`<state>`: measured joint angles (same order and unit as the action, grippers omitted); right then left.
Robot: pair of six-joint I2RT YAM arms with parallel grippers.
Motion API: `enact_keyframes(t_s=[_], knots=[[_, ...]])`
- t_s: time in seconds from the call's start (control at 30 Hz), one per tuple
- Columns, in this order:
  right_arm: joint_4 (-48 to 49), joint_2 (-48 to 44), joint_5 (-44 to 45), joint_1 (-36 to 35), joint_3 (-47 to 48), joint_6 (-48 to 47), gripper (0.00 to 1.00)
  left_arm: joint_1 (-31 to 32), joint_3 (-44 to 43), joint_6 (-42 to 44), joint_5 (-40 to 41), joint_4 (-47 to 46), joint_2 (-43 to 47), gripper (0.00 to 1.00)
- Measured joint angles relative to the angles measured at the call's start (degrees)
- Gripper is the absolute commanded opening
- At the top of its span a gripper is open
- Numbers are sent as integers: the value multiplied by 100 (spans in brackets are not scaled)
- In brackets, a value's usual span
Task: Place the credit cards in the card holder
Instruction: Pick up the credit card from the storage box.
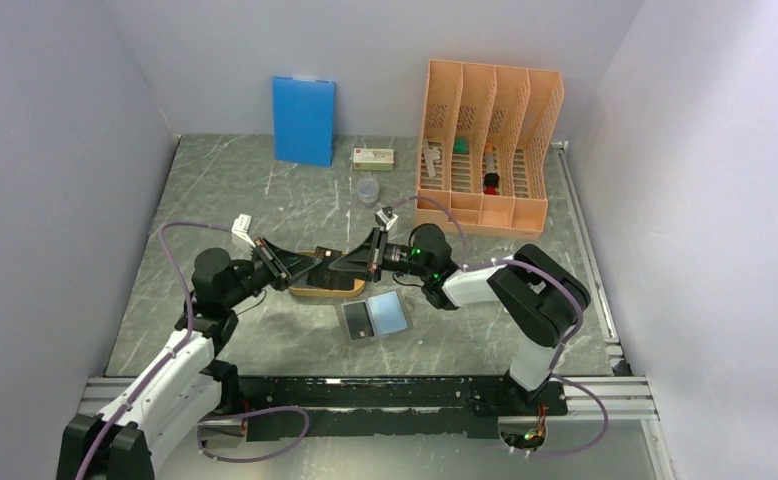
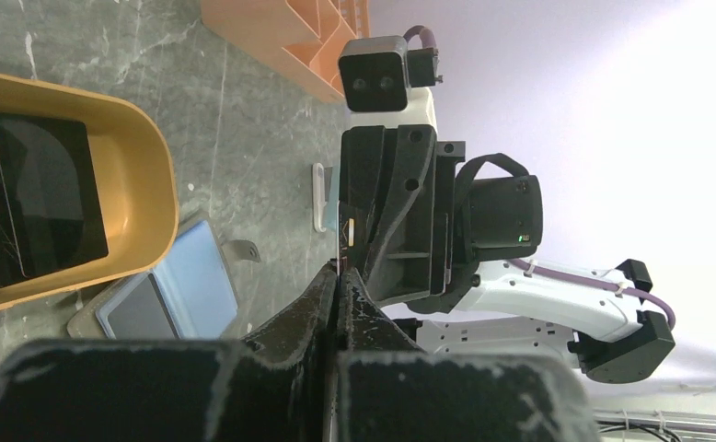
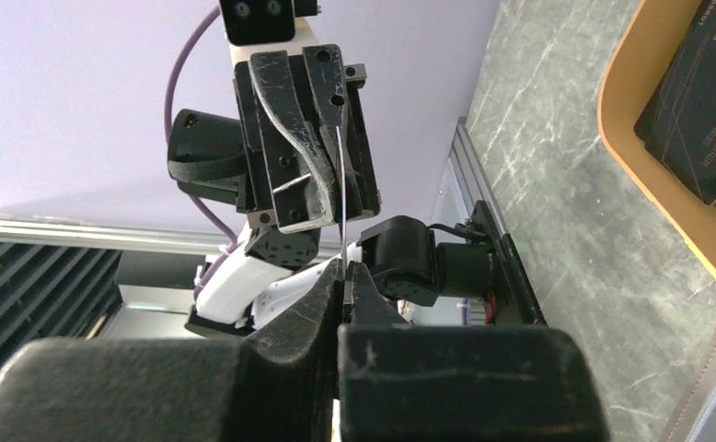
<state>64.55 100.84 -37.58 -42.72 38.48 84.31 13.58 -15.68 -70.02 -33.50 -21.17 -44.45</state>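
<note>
Black card [image 1: 326, 264] being pinched by left gripper [image 2: 339, 285] and right gripper [image 3: 343, 276], both hovering mid-worktop over orange tray [image 1: 325, 292], wallet [image 1: 375, 318] lying open.

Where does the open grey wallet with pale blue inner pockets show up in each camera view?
Top external: the card holder lies open at table centre, just nearer than the orange oval tray.
Left wrist: lower left, below the tray.
Right wrist: only a grey edge, bottom right corner.
Shared landmark: the tray.

The cards [image 2: 32, 203] lie in the tray [image 2: 147, 166] — card holder [image 1: 390, 313] just before it, rack [image 1: 485, 150] well behind
</note>
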Motion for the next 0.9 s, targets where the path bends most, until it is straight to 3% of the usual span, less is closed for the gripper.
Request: enact_keyframes(t_s=[0.03,0.13,0.23,0.4,0.43,0.57,0.73,0.9], knots=[[13,-22,9,-4,-13,7,0,0,11,-11,-9,-9,2,10],[-63,-140,15,-7,-68,-52,0,2,-17,136,-26,114,33,37],[-879,-625,70,-9,-66,-560,0,11,-446,793,101,1187,20,50],[-3847,-2114,732,-4,433,-2415,0,15,-1263,2085,684,2911,251,68],[-4360,-2365,911,0,535,-2756,0,37,-1327,2282,791,3176,365,77],[-6078,-3139,1591,37,570,-3893,0,573,-1318,2638,1270,3856,660,79],[-7344,-3375,2087,46,-48,-4444,0,2450,-1029,2455,2181,4041,555,76],[-7781,-3390,2356,46,-442,-4468,0,4120,-973,2046,3257,4046,-129,73]])
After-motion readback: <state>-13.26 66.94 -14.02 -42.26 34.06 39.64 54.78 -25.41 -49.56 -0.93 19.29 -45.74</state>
